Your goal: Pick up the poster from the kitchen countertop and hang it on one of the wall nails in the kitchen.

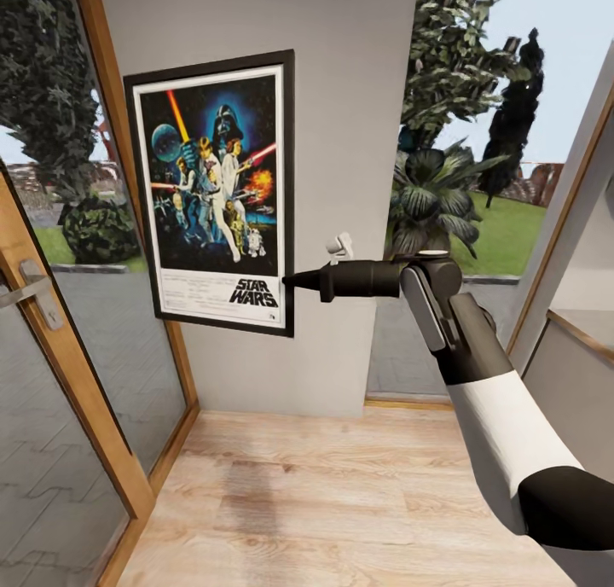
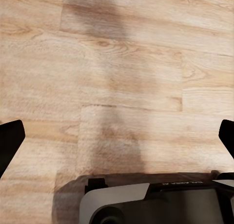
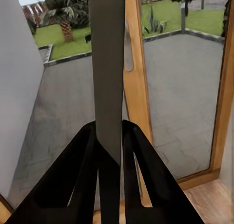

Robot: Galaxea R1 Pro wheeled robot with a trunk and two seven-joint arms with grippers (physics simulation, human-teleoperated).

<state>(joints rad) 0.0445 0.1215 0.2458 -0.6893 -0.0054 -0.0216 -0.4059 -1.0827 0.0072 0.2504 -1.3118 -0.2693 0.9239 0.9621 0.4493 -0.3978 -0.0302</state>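
While left jaws [image 2: 117,136] gape, right jaws [image 1: 290,281] clench one poster [image 1: 213,194] against wall [image 1: 350,143]

A home interior — light wood plank floor [image 1: 341,502], a plain grey wall [image 1: 341,101], and wood-framed glass doors [image 1: 77,382] opening onto a paved patio [image 3: 185,87], lawn and garden trees [image 1: 452,75] — domestic, not industrial.

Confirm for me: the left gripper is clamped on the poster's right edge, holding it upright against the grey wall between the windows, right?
Wrong arm. The right gripper is clamped on the poster's right edge, as the head view shows; the right wrist view shows its fingers either side of the edge-on frame. The rest holds: upright against the grey wall between the windows.
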